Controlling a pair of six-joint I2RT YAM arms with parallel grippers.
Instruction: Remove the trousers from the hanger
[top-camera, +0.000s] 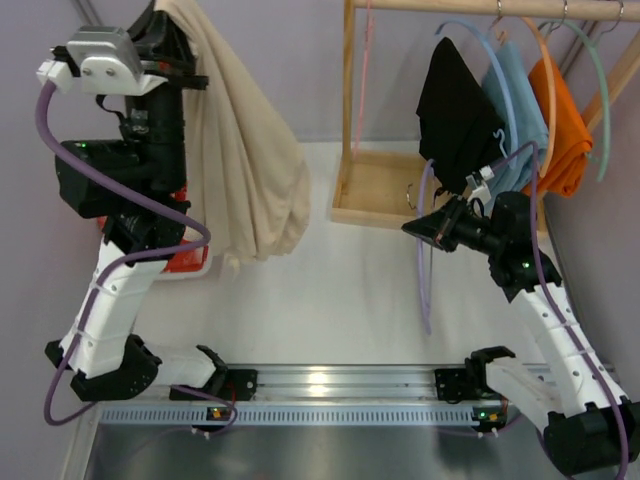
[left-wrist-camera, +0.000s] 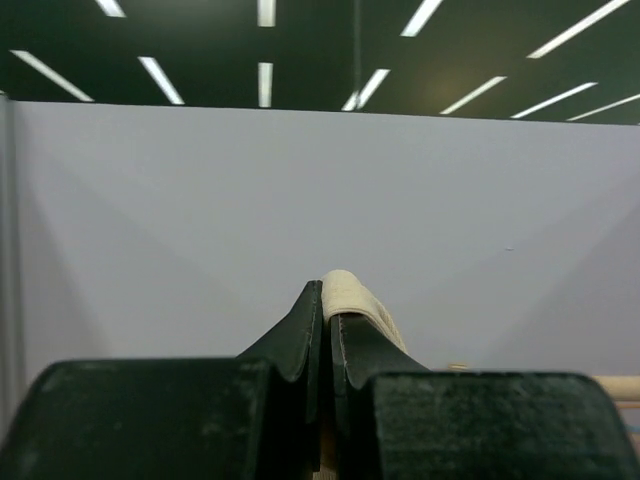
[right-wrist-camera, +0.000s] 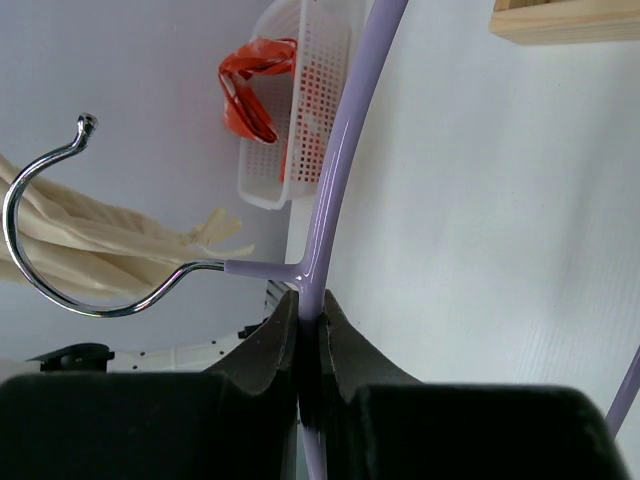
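Two claws are seen, both pressed together, each pinching sth. The L claw (left-wrist-camera: 327, 315) is held high in the upper left of the top view. It is clamped on a fold of the trousers (top-camera: 245, 160). In the L wrist view a cream roll of cloth is pushed up just above the fingertips (left-wrist-camera: 305, 330), touching both, dead centre of frame. From that pinch the trousers are draped down in one long loose fall, just right of the arm in the top view. The lower end is bunched at left-centre above the table (top-camera: 330, 300); whether it touches can't be told.

The R claw (right-wrist-camera: 310, 300) is shown at right of centre in the top view. It is closed on the hanger (right-wrist-camera: 340, 150), nipped on the lavender rod just below the side arm that bears the chrome hook (right-wrist-camera: 30, 240). In the R wrist view the rod is run up from the fingertips to the top edge, w/ the hook curled out to the left. In the top view the hanger is seen as a thin lavender arc crossing the claw from above to below.

Trousers and hanger are well apart: cloth at upper left w/ the L claw, hanger at centre-right w/ the R claw. A white basket (right-wrist-camera: 310, 130) holding a red item (right-wrist-camera: 250, 90) is seen beyond the rod. A black garment (top-camera: 455, 105) is hung on the wooden rack (top-camera: 349, 100) at upper right.
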